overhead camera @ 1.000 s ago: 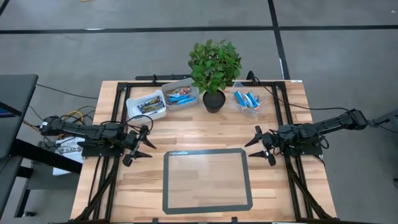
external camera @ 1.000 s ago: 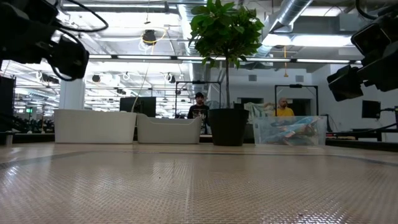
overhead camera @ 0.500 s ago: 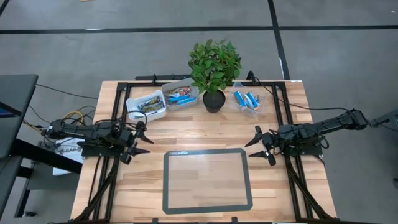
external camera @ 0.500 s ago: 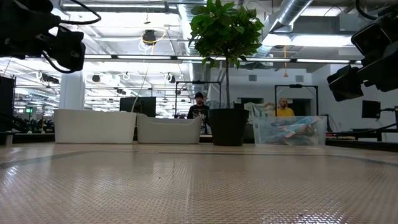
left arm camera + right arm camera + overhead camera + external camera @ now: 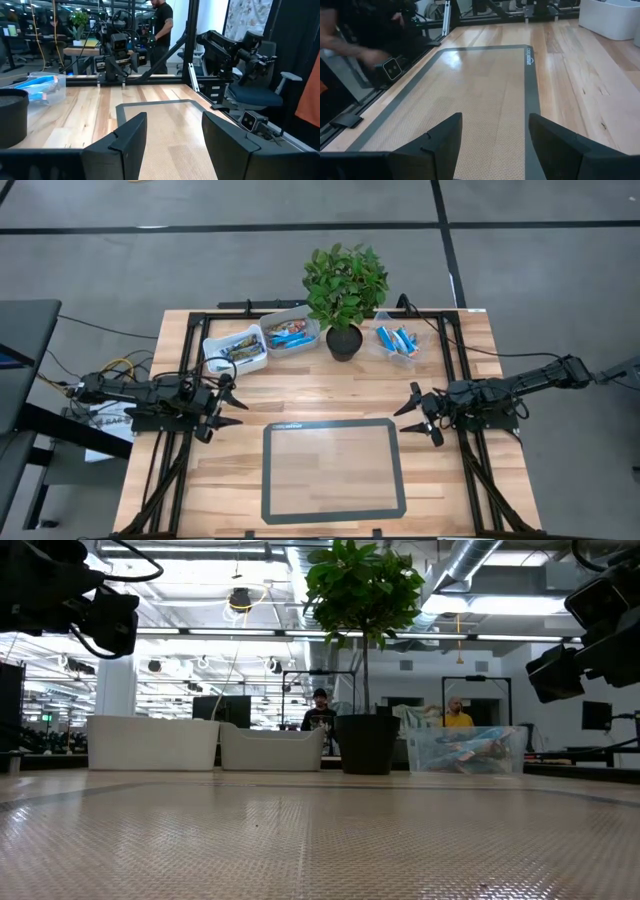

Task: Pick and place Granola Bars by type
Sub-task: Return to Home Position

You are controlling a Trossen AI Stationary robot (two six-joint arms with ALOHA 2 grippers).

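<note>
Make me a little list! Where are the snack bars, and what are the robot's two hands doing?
Granola Bars: inside three tubs at the table's far edge
left gripper: open, empty, left of the mat
right gripper: open, empty, right of the mat
mat: no bars on it
plant: stands between two tubs

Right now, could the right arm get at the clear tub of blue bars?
Probably yes: the clear tub sits on the right gripper's side of the plant, with only table between them.
</note>
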